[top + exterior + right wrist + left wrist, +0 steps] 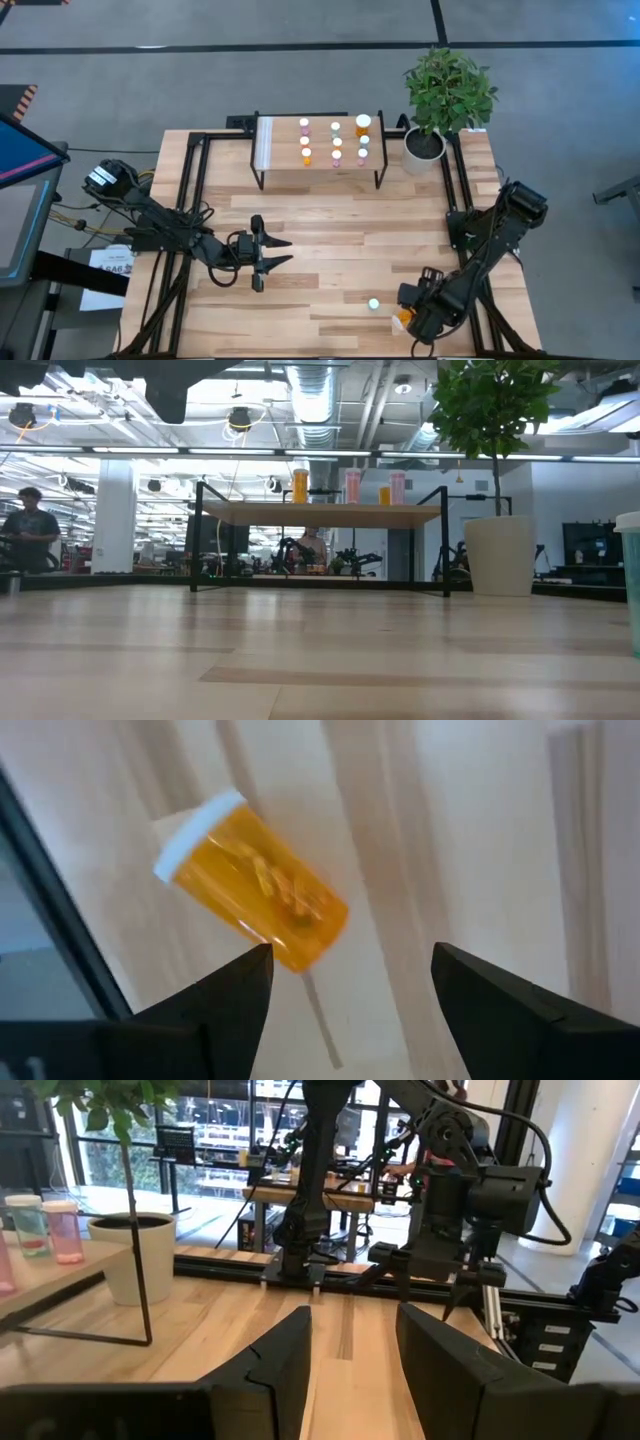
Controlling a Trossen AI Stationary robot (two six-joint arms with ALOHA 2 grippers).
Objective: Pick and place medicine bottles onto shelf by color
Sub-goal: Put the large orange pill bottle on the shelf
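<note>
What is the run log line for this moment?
right gripper: open over lying orange bottle | left gripper: partly closed, mid-table | shelf: bottles on it

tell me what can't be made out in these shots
- High view: the orange bottle by the right gripper is mostly covered by that arm.
- Low view: the green bottle is cut off by the picture's right edge.
- High view: the bottles on the shelf are too small to read labels.

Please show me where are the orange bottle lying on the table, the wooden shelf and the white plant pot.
Orange medicine bottle with white cap (262, 890): right wrist view, its orange body.
Light-wood shelf on black legs (283, 148): high view, bare top.
White plant pot (424, 148): high view, its rim.
</note>
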